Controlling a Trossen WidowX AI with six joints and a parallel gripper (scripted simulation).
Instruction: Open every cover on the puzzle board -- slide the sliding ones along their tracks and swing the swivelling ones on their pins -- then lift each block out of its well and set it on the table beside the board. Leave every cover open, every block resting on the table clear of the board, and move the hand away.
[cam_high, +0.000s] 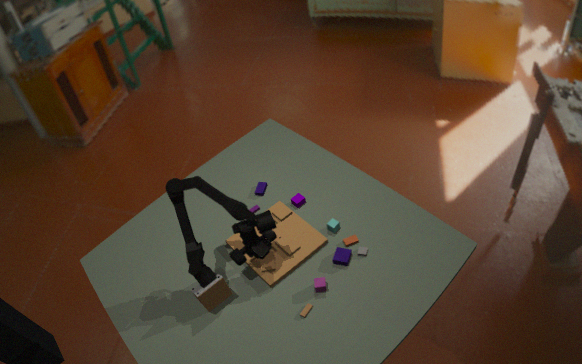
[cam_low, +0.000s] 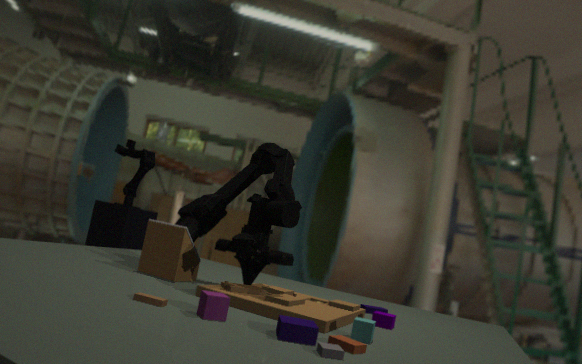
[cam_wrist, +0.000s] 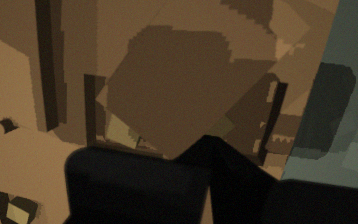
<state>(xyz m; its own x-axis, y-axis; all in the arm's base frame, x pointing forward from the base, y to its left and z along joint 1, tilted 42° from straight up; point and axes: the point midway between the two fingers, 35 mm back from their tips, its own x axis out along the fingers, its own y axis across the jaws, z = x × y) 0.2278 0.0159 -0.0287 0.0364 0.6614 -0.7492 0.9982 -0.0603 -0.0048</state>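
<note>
The wooden puzzle board (cam_high: 310, 240) (cam_low: 320, 313) lies flat on the table. Raised wooden covers show on it, one at its far end (cam_high: 281, 214) and one nearer the middle (cam_high: 290, 248) (cam_low: 286, 298). My gripper (cam_low: 249, 283) (cam_wrist: 210, 143) is shut, pointing down, low over the end of the board nearer the arm's base. In the wrist view a dark-walled well spans the middle, mostly in shadow, with pale yellowish patches in it; whether they are one block is unclear. A pale block (cam_wrist: 18, 212) shows in another well at lower left. The arm hides part of the board in the top view.
Around the board lie a teal cube (cam_high: 333, 225) (cam_low: 363, 330), an indigo block (cam_high: 342, 256) (cam_low: 297, 330), a magenta cube (cam_high: 320, 284) (cam_low: 213, 306), an orange piece (cam_high: 351, 240), a grey piece (cam_high: 363, 251), a tan piece (cam_high: 306, 310) and a violet cube (cam_high: 298, 200).
</note>
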